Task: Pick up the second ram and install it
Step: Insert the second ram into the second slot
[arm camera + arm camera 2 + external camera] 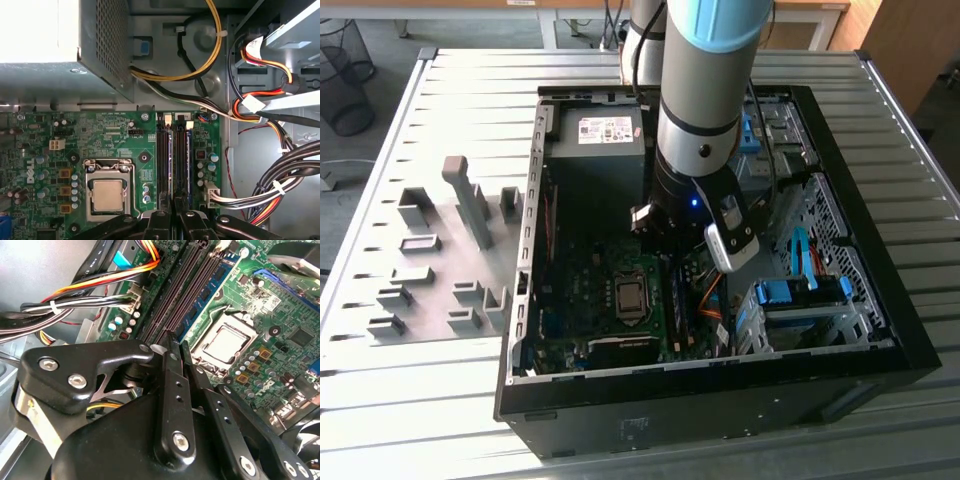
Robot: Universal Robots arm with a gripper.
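We saw the gripper low over the motherboard, fingers pinched nearly together, holding nothing we could make out. Its tips sat at the near end of the RAM slots. The second ram, blue, sat seated in the slot beside the CPU socket. Beyond were the cable bundle and power supply, upper centre of the exterior view.
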